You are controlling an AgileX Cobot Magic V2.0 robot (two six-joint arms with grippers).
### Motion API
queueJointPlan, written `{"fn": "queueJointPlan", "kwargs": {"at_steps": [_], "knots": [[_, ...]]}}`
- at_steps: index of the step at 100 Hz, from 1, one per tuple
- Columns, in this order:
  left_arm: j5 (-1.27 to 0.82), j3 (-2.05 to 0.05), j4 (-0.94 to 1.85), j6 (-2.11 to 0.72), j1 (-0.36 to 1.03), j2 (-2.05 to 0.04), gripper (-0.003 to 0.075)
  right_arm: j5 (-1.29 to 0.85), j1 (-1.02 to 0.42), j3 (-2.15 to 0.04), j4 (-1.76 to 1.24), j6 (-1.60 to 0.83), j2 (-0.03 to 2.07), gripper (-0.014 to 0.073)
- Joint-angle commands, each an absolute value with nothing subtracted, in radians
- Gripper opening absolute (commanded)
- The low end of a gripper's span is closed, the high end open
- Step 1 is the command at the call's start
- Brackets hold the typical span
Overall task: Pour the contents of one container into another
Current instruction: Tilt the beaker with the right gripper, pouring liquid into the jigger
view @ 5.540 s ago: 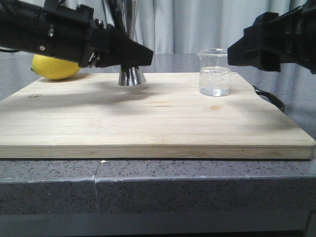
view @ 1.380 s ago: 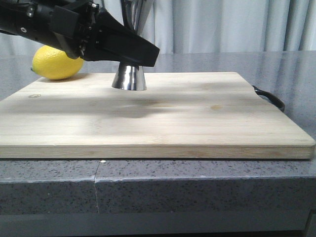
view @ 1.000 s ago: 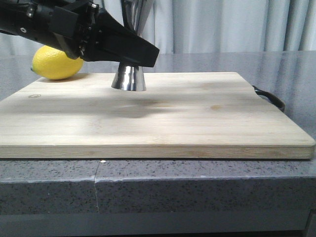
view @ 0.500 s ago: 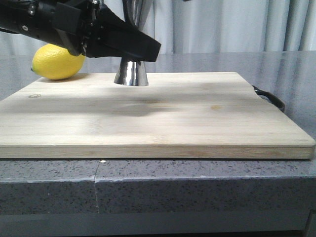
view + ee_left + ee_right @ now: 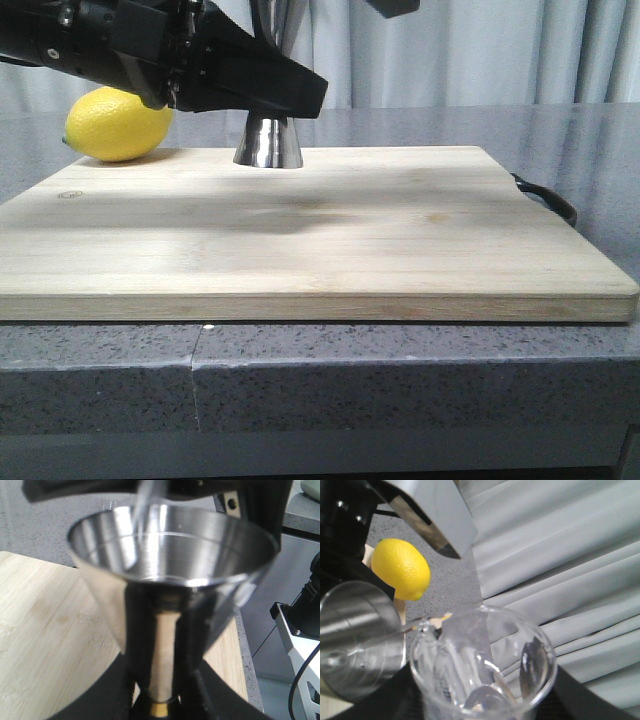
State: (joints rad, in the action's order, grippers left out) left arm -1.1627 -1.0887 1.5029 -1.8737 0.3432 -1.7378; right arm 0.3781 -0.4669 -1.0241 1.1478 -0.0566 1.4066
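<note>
The left gripper [image 5: 160, 700] had its jaws clamped on the narrow waist of the steel jigger [image 5: 170, 580], whose gold band showed just between the dark fingers [image 5: 135, 645]. The jigger was held upright with its base above the wooden cutting board [image 5: 320, 240], and its open upper cup rose above the jaws. In the front view the left arm crossed in front of the jigger's middle, so only the flared base [image 5: 268, 142] and a bit of the top could be seen.

The right gripper [image 5: 485, 700] had its jaws closed around the glass beaker [image 5: 480, 665], held tilted, with its pouring lip just over the rim of the jigger's cup [image 5: 360, 635]. A thin clear stream [image 5: 142, 502] fell into the cup. A lemon [image 5: 118, 124] lay behind the left jaws, at the board's far corner on the grey desk [image 5: 400, 370].
</note>
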Motion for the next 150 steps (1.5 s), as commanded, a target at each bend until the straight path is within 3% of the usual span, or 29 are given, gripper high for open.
{"fn": "queueJointPlan", "kwargs": {"at_steps": [1, 150], "knots": [[-1.278, -1.12, 1.582, -1.875, 0.352, -1.687, -0.0019, 0.408, -0.465, -1.059, 1.141, -0.061, 1.366, 0.0108], [-1.278, -1.12, 1.582, -1.875, 0.352, -1.687, -0.0019, 0.354, -0.465, -1.091, 1.359, -0.061, 1.366, 0.0108]]}}
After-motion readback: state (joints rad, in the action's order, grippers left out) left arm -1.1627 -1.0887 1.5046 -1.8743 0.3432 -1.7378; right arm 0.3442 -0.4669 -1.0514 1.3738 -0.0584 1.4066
